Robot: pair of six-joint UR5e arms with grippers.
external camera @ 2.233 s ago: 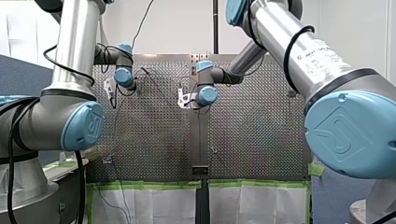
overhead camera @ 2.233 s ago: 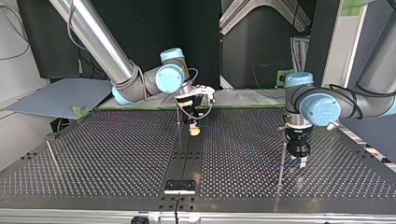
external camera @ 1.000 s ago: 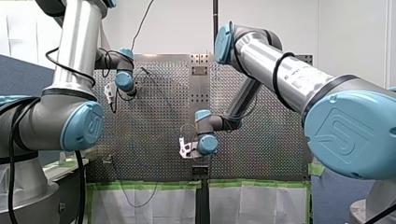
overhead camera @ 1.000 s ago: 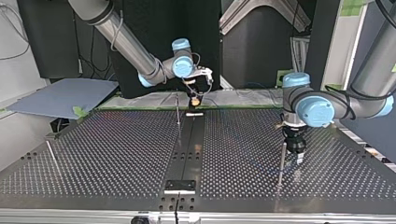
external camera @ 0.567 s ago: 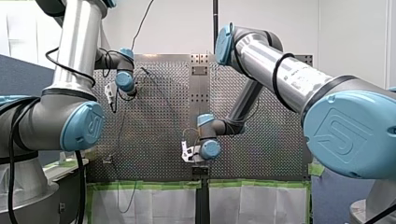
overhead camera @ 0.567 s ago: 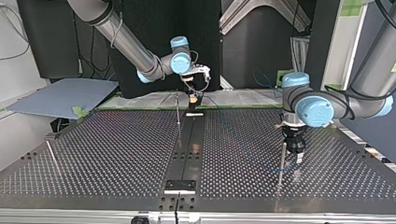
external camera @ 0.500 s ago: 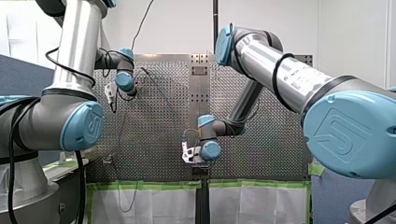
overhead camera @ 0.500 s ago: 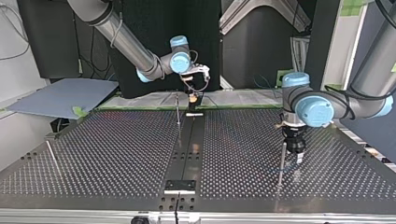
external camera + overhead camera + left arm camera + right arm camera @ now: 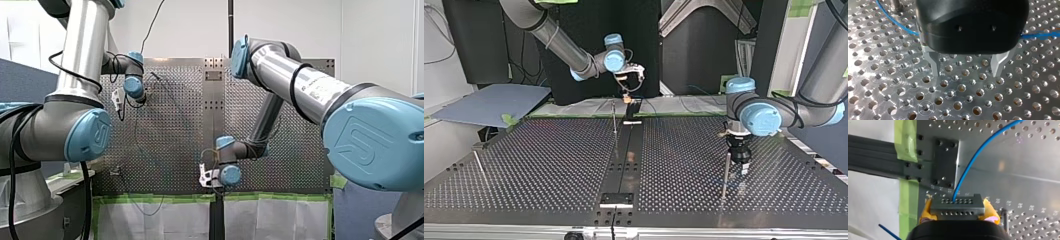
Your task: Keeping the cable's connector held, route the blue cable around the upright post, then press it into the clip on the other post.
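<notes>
Close to the top view's camera, my left gripper (image 9: 966, 72) hangs over the table (image 9: 885, 82) with its two metal fingers (image 9: 934, 63) wide apart and nothing between them. The blue cable (image 9: 1038, 35) runs under this gripper's body, not in the gap, and a thin post (image 9: 725, 172) stands just beside the gripper. Far off at the table's back edge, my right gripper (image 9: 958, 212) squeezes the grey connector (image 9: 957, 205) between its yellow pads (image 9: 991, 211), and the cable comes out of the connector and curves away over the table.

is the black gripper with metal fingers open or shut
Open: my left gripper has its metal fingers apart above the perforated metal table, nothing between them.
</notes>
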